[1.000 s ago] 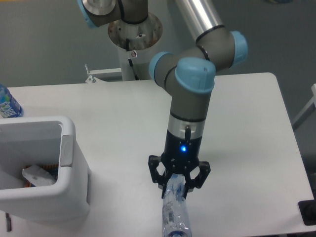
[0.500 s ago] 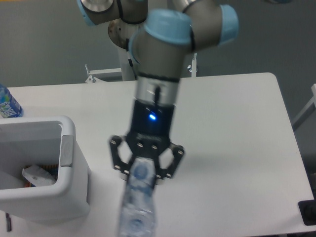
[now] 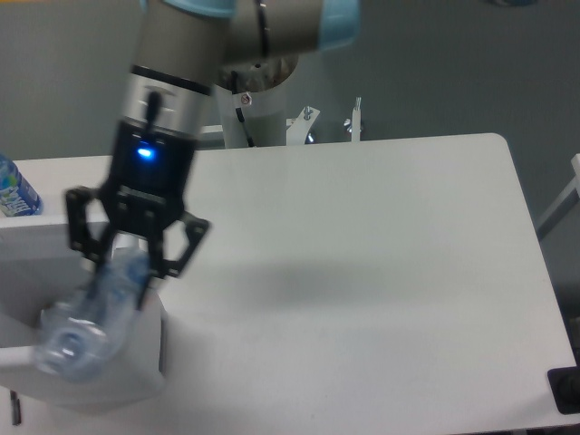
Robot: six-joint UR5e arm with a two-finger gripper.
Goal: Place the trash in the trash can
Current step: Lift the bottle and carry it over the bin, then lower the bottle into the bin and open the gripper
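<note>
Camera: hand (image 3: pixel 129 263) clamped on crushed bottle (image 3: pixel 86 317), above trash can (image 3: pixel 136 376)

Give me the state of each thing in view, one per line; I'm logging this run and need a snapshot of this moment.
gripper: shut on the crushed bottle, raised over the bin.
crushed bottle: held, tilted, lower end hanging over the bin, not released.
trash can: upright, open-topped, partly hidden by the gripper.
upright bottle: standing at the table's left edge, untouched.
table: bare where visible.
</note>
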